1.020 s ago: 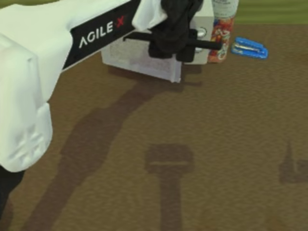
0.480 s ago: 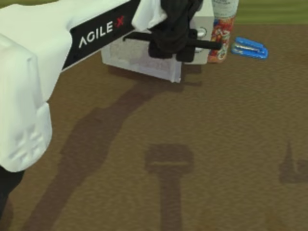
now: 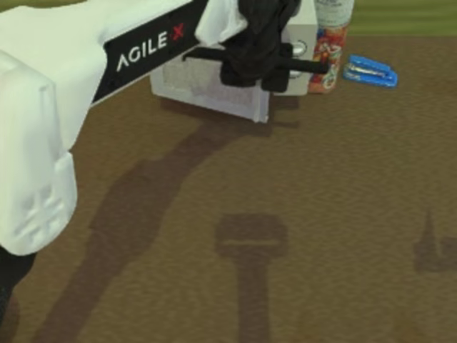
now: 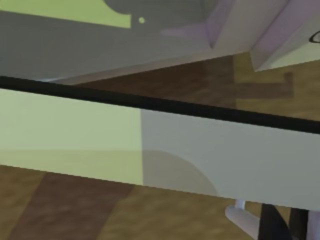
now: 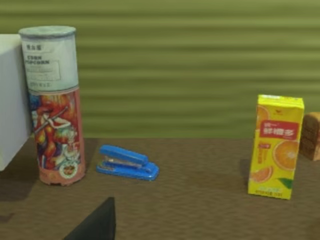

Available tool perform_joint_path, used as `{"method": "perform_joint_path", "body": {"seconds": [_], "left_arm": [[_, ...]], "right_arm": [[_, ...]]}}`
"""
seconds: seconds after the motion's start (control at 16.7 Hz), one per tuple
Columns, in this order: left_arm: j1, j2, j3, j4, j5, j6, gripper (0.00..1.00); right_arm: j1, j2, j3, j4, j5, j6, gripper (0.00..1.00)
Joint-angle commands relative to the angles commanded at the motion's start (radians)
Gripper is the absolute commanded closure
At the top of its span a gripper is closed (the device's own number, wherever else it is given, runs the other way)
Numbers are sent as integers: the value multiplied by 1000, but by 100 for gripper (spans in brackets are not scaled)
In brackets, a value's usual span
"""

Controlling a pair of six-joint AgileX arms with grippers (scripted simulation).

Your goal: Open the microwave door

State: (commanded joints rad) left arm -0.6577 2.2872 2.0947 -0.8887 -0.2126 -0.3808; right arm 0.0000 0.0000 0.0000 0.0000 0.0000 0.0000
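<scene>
The cream-white microwave (image 3: 303,32) stands at the table's far edge, middle, mostly hidden under my left arm. The microwave door (image 3: 207,86), with its grey mesh window, is swung a little out from the front, its free edge toward the knob panel. My left gripper (image 3: 250,61) hangs black over that free edge. The left wrist view shows the door (image 4: 150,145) as a wide pale band, with its pale handle (image 4: 245,220) running in between the dark fingers (image 4: 272,222). My right gripper is out of the top view; only a dark wedge (image 5: 100,225) of it shows.
A tall popcorn can (image 3: 330,50) stands close to the microwave's right side, and a blue stapler (image 3: 370,71) lies beyond it. The right wrist view also shows a yellow orange-juice carton (image 5: 275,145) and a brown loaf (image 5: 312,135) before a green wall.
</scene>
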Motion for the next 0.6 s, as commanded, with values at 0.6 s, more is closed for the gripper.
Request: {"method": "perform_joint_path", "body": {"seconds": [0.6], "left_arm": [[15,-108,-180,92,56,107,100]], "right_arm": [[0,0,0,0,0,0,0]]}}
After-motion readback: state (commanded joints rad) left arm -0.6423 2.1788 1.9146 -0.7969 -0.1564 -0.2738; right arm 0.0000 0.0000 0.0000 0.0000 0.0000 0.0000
